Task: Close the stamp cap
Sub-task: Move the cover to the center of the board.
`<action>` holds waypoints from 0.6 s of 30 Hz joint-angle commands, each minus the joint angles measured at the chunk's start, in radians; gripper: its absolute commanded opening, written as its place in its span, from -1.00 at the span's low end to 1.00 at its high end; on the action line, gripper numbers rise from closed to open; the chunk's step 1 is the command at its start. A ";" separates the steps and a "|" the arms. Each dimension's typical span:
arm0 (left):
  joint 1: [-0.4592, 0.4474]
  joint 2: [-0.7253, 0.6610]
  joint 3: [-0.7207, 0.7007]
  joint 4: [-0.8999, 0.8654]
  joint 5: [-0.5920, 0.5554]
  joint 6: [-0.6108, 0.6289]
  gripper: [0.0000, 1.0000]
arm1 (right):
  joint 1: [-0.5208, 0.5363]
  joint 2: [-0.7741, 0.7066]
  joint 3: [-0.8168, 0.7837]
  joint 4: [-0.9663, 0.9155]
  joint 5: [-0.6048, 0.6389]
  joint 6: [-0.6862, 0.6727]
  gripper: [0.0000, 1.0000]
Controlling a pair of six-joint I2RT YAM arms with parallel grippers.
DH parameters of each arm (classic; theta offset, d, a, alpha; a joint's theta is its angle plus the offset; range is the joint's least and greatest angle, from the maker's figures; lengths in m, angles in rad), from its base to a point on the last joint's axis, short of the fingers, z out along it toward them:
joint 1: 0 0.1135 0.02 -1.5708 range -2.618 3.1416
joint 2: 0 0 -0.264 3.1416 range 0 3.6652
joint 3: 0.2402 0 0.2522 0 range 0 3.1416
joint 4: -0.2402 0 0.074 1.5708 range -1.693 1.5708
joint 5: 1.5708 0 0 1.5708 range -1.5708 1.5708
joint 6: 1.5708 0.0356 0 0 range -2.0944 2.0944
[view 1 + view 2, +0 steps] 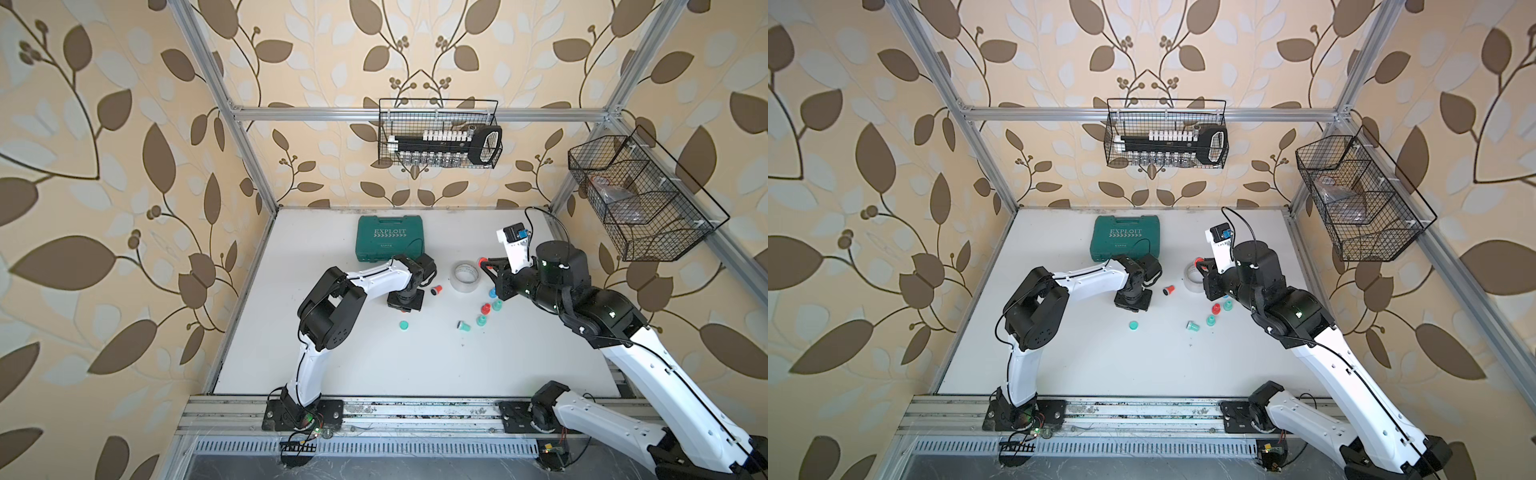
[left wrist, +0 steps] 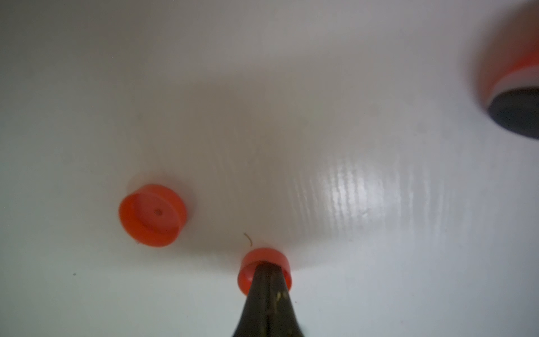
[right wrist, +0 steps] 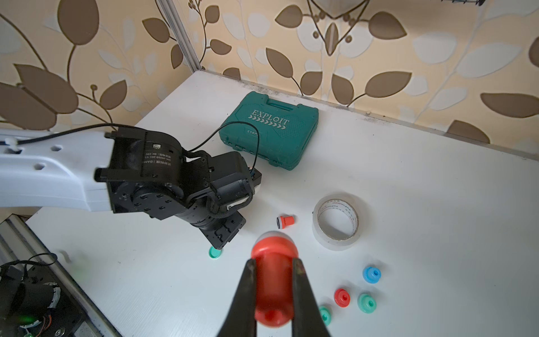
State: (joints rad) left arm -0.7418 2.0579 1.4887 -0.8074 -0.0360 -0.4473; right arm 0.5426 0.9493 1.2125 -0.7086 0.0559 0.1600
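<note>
The right gripper (image 3: 274,262) is clamped on the red stamp (image 3: 272,291), held off the table (image 3: 408,204) right of centre, by the tape roll (image 1: 466,276). The stamp is a stubby red barrel with a pale band at its free end. The left gripper (image 2: 266,267) has its jaws together, tips at a small red cap (image 2: 264,253) on the table. Whether it pinches the rim I cannot tell.

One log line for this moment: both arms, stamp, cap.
left gripper: fingers shut, tips in red cap on table | right gripper: shut on red stamp, held above table | red cap: not on red stamp
</note>
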 commanded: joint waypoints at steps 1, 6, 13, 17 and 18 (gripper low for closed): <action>-0.056 0.005 -0.003 0.002 0.059 -0.008 -1.00 | -0.021 0.010 -0.002 -0.022 0.006 0.011 -1.00; -0.160 -0.003 -0.024 -0.004 0.067 -0.050 -1.00 | -0.071 0.011 0.004 -0.045 -0.008 0.018 -1.00; -0.323 -0.048 -0.100 -0.018 0.056 -0.136 -1.00 | -0.109 0.001 0.004 -0.058 -0.037 0.018 -1.00; -0.395 -0.089 -0.127 -0.033 0.041 -0.177 -1.00 | -0.112 0.000 0.005 -0.058 -0.046 0.023 -1.00; -0.404 -0.097 -0.123 -0.040 0.038 -0.180 -1.00 | -0.113 0.001 0.004 -0.058 -0.049 0.024 -1.00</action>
State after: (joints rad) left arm -1.1221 1.9957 1.3888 -0.7925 -0.0002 -0.5770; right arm 0.4351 0.9627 1.2125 -0.7597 0.0284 0.1692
